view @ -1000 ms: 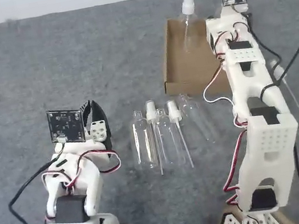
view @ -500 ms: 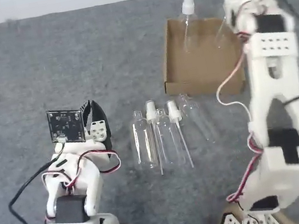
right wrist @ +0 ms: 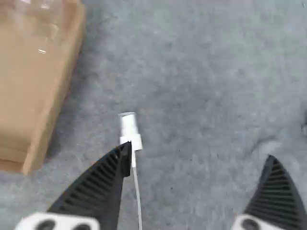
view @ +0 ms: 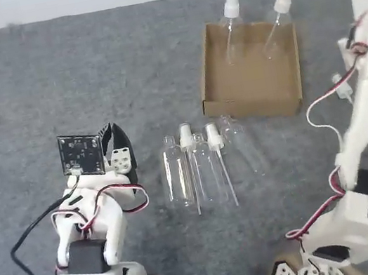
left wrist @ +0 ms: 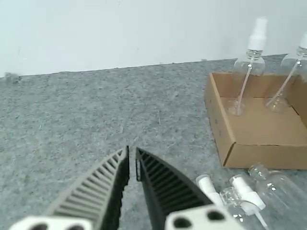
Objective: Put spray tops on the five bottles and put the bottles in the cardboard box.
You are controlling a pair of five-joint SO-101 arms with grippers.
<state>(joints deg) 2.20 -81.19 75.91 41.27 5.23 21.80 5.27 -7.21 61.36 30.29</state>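
Two capped bottles (view: pixel 230 26) upright in box (view: pixel 250 106), right gripper (right wrist: pixel 198 155) spread wide, empty, over loose spray top (right wrist: pixel 130 133) (on carpet (right wrist: pixel 216 72)), left gripper (left wrist: pixel 132 155) nearly closed, holding nothing

Bright, even light — soft shadows (faint, short)

cardboard box (view: pixel 253 106): brown, shallow, open-topped, flat on the grey carpet
capped bottle one (view: pixel 229 38): clear, white spray top on, standing in the box against its far wall
capped bottle two (view: pixel 273 35): same, tilted, just beside the first
lying bottles: bare bottle (view: pixel 175 175), middle bottle (view: pixel 206 169), end bottle (view: pixel 244 145), clear, on their sides in a row near the box's front
spray tops: first top (view: pixel 185 137) and second top (view: pixel 213 135), white with dip tubes, flanking the middle bottle (fitted or loose, cannot tell)
stray top (right wrist: pixel 129 130): loose on the carpet beside the box
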